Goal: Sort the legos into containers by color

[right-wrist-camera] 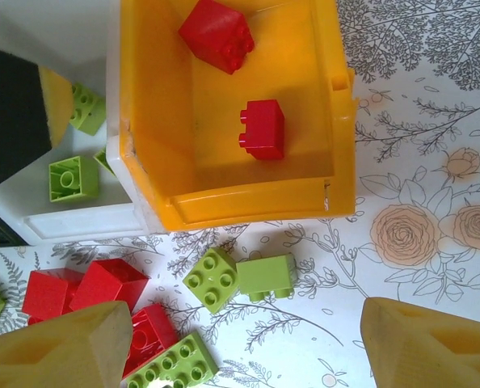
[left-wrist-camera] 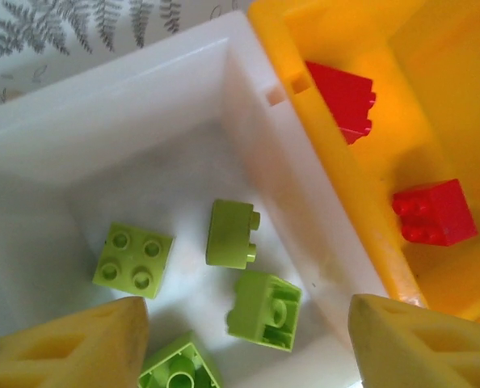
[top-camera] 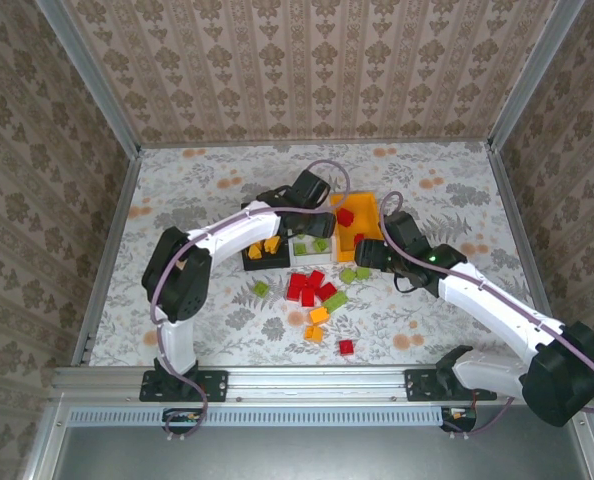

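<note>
Standing in a row across the middle of the floral-patterned worktop [top-camera: 207,190] are three bins. Leftmost, the black bin [top-camera: 267,266] holds some orange-yellow bricks [top-camera: 273,244]. Next on its right, the white bin [left-wrist-camera: 143,129] has four light green bricks [left-wrist-camera: 232,234] lying loose on its floor, one of them tipped on its side. The left gripper [left-wrist-camera: 246,305] hangs over this bin with its jaws released and wide apart, nothing between them. Pressed against the white bin's right wall, the orange bin [right-wrist-camera: 305,81] carries two red bricks [right-wrist-camera: 263,128], lying apart from each other.

Near of the bins, unsorted legos lie on the worktop. A lone green brick [top-camera: 261,289] is at the left, then comes a tight red cluster [top-camera: 307,285]. An orange-yellow pair [top-camera: 317,322] sits nearer the arms, several green ones [top-camera: 335,298] lie right of the reds, and a single red brick [top-camera: 346,347] is nearest of all.

The right gripper [right-wrist-camera: 246,319] hovers above the worktop just near of the orange bin, its jaws likewise released and empty. Two green bricks [right-wrist-camera: 266,275] sit side by side just beyond the gap between its fingertips, and a long green brick [right-wrist-camera: 171,368] lies beside one fingertip.
</note>
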